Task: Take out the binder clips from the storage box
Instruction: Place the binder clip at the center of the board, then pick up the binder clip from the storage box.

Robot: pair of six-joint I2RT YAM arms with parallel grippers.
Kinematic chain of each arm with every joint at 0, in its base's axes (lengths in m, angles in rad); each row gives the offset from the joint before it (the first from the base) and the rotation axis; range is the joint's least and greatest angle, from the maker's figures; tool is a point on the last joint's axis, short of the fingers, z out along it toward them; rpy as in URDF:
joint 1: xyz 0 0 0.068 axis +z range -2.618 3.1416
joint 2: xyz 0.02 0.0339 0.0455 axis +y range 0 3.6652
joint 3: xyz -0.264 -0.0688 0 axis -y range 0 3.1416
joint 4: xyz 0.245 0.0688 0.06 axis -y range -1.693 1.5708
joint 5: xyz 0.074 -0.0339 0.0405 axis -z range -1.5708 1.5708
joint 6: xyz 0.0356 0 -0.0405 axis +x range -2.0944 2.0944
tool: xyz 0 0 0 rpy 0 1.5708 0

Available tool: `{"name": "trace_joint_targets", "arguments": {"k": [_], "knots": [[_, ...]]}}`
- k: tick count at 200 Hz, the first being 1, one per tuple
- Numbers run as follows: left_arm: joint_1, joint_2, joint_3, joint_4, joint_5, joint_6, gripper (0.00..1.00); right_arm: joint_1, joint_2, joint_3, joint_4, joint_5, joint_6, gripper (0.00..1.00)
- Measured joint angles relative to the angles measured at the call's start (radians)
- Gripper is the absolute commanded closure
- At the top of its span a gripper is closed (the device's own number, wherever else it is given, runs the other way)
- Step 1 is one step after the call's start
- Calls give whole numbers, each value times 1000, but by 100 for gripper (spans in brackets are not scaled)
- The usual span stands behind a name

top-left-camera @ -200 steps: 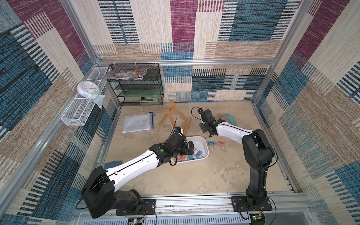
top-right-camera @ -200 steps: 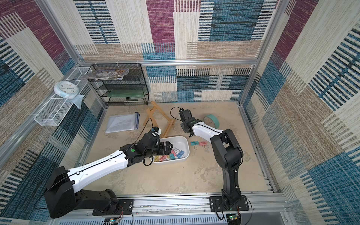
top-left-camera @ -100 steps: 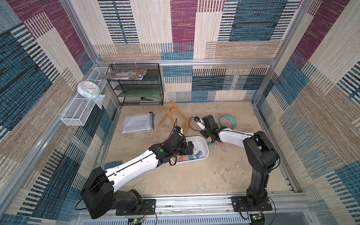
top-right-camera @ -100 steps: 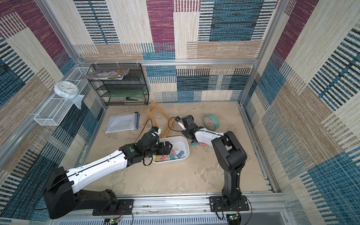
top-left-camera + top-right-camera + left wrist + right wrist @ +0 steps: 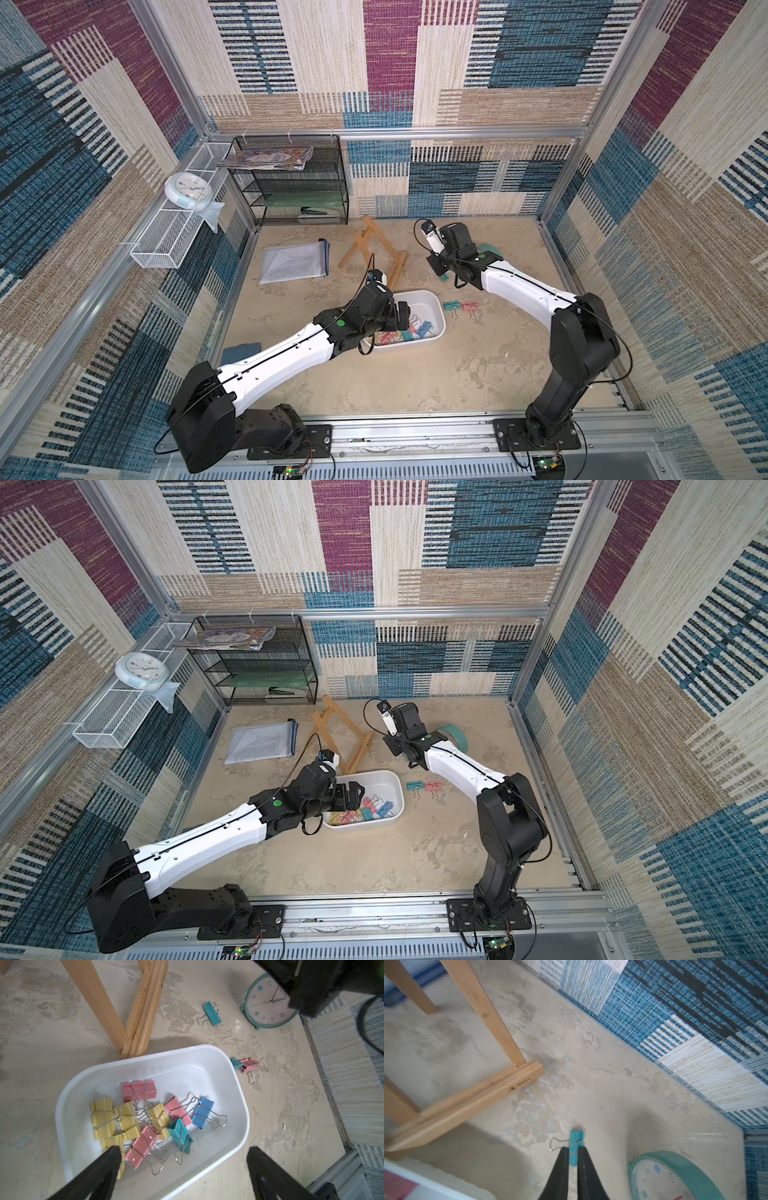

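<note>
Right fingers (image 5: 561, 1169) stand narrow high above a teal clip (image 5: 576, 1147); nothing gripped. Left wrist view shows left fingers (image 5: 104, 1167) wide over the storage box (image 5: 197, 1080), binder clips (image 5: 139, 1091) inside.

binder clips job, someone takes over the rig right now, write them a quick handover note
Left end effector: open, hovering over the storage box.
Right end effector: nearly closed well above a teal clip on the table beside the teal clock; holding nothing.
Done: three out: that one and a teal-pink pair beside the box.
Left: about ten clips inside.
</note>
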Motion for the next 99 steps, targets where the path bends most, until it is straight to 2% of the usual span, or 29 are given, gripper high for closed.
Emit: {"name": "trace_joint_targets", "arguments": {"k": [28,62,99], "knots": [[2,-14,-10,-2,-37,1,1,0,-59,-69,-5,-211,183,84],[8,-37,-33,-5,-68,0,1,3,-39,-151,-18,-450,339,83],[10,-98,-90,-8,-115,-26,1,10,25,-144,-86,-527,404,79]]}}
